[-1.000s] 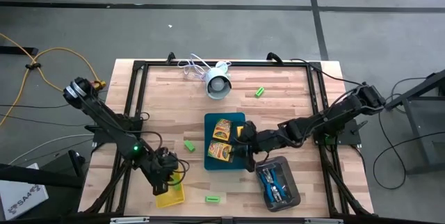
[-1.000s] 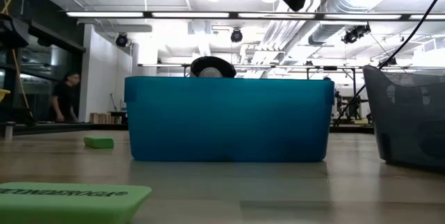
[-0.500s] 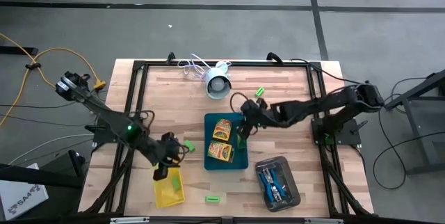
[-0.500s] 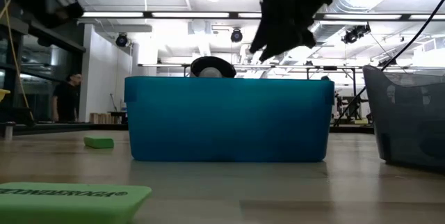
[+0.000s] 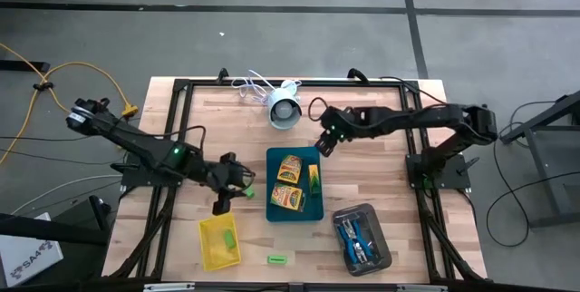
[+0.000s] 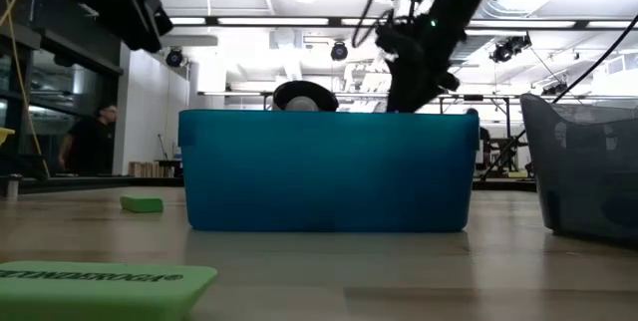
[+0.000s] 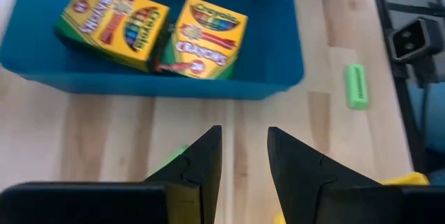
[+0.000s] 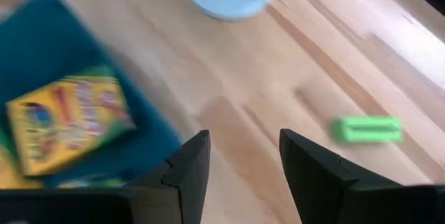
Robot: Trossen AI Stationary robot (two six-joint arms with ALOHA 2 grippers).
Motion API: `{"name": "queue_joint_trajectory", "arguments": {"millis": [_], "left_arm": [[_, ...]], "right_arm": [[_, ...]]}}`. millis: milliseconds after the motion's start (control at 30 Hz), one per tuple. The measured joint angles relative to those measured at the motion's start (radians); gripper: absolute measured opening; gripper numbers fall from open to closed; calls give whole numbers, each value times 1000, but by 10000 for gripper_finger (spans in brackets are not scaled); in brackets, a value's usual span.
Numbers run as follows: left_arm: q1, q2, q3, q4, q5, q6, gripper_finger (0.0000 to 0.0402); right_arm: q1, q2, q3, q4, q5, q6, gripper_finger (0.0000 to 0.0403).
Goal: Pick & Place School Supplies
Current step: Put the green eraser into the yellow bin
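Two yellow-orange crayon boxes (image 5: 290, 167) (image 7: 208, 40) lie flat in the teal tray (image 5: 272, 215), and a third stands on its narrow side at the right. My left gripper (image 5: 231, 188) (image 7: 245, 137) hovers open and empty left of that tray, beside a green block (image 5: 246, 190). Another green block (image 5: 228, 235) lies in the yellow tray (image 5: 210, 251), and one (image 5: 278, 259) lies near the table's front edge. Blue-handled scissors (image 5: 358, 235) lie in the grey tray (image 5: 385, 254). My right gripper (image 5: 323, 142) (image 8: 243, 147) hangs open and empty above the table off the teal tray's far right corner, near a green block (image 8: 365, 129).
A white round device (image 5: 284, 111) with its cable sits at the table's far middle. A black frame (image 5: 181, 88) runs around the tabletop. Bare wood shows right of the teal tray and at the far left. A person stands in the room beyond (image 6: 78, 142).
My left gripper has risen from over the yellow tray and swung toward the far edge and the teal tray, rolling as it went; a green block now shows in the yellow tray. My right gripper has swung from over the teal tray's near end toward the far edge, tipping downward.
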Motion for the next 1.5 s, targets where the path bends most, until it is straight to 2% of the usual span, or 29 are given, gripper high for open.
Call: {"name": "queue_joint_trajectory", "arguments": {"millis": [200, 400, 567, 733, 833, 967, 1067, 1200, 1333, 1500], "left_arm": [[65, 0, 0, 1, 2, 61, 113], [116, 1, 0, 1, 67, 93, 113], [132, 1, 0, 1, 79, 119, 113], [149, 1, 0, 12, 82, 125, 113], [161, 1, 0, 22, 97, 117, 113], [168, 1, 0, 35, 119, 117, 113], [168, 1, 0, 35, 119, 119, 113], [168, 1, 0, 37, 119, 120, 113], [156, 2, 0, 47, 118, 117, 113], [124, 10, 0, 102, 118, 114, 113]], "right_arm": [[-99, 0, 0, -75, -13, -11, 165], [-148, 0, 0, -80, -17, -272, 165], [-168, 0, 0, -124, -4, -461, 165], [-179, 0, 0, -199, 48, -582, 165], [-168, 0, 0, -261, 114, -648, 165], [-134, 0, 0, -358, 210, -702, 165], [-110, -1, 0, -366, 254, -704, 165], [-100, -1, 0, -329, 234, -769, 165], [-133, -1, 0, -324, 166, -859, 165], [-193, -1, 0, -324, 165, -983, 165]]}}
